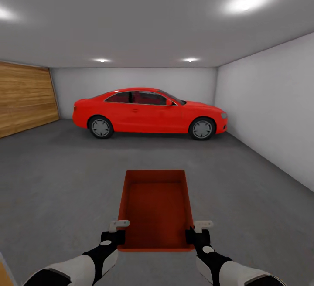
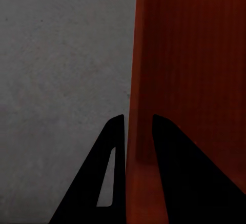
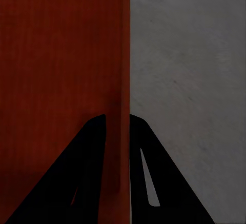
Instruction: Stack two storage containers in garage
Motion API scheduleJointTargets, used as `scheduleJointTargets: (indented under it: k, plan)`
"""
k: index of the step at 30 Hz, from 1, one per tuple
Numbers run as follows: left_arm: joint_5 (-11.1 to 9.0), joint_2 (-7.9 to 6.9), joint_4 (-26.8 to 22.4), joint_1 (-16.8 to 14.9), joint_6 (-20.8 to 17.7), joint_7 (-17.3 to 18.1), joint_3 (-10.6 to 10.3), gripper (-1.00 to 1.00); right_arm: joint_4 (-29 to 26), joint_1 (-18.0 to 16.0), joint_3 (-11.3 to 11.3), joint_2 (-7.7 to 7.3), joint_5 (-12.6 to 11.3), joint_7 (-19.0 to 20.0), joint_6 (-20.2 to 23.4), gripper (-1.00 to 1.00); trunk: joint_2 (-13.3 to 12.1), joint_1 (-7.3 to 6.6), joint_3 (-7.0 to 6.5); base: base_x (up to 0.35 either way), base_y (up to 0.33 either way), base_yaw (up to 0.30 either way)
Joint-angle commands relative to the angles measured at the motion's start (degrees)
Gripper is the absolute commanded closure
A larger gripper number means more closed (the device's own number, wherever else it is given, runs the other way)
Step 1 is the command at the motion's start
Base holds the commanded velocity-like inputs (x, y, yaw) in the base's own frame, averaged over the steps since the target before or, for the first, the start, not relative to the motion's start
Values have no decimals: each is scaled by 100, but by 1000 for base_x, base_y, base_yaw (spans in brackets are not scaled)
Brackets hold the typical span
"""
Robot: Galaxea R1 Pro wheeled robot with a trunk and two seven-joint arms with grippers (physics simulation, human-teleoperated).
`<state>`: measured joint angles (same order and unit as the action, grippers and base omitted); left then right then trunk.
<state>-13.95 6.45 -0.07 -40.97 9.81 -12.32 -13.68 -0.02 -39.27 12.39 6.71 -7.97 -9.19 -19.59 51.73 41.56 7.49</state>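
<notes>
One orange-red storage container point(image 1: 156, 209), open-topped and empty, hangs in front of me above the garage's grey concrete floor point(image 1: 56, 177). My left gripper point(image 1: 115, 232) is shut on its left wall near the near corner; the left wrist view has that wall point(image 2: 134, 80) pinched between the dark fingers point(image 2: 110, 162). On the opposite side my right gripper point(image 1: 197, 232) is shut on the right wall, and the right wrist view has the wall point(image 3: 124, 70) between its fingers point(image 3: 92, 157). Both arms reach forward from the bottom of the head view.
A red car point(image 1: 150, 112) is parked sideways across the back of the garage. A wooden panelled door point(image 1: 24, 98) lines the left wall, a pale grey wall point(image 1: 270, 107) runs along the right. Open concrete floor lies between me and the car.
</notes>
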Motion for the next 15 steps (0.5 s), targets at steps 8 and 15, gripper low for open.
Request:
scheduleJointTargets:
  k: [8,15]
  plan:
    - [85,-144,-20,-7,328,-33,264,100,11,-1,-263,-14,-3,14,-1,100,7,4,9,320,0,23]
    - [85,-144,-20,-7,328,-33,266,100,11,-1,-263,-14,-3,14,-1,100,7,4,9,320,0,1]
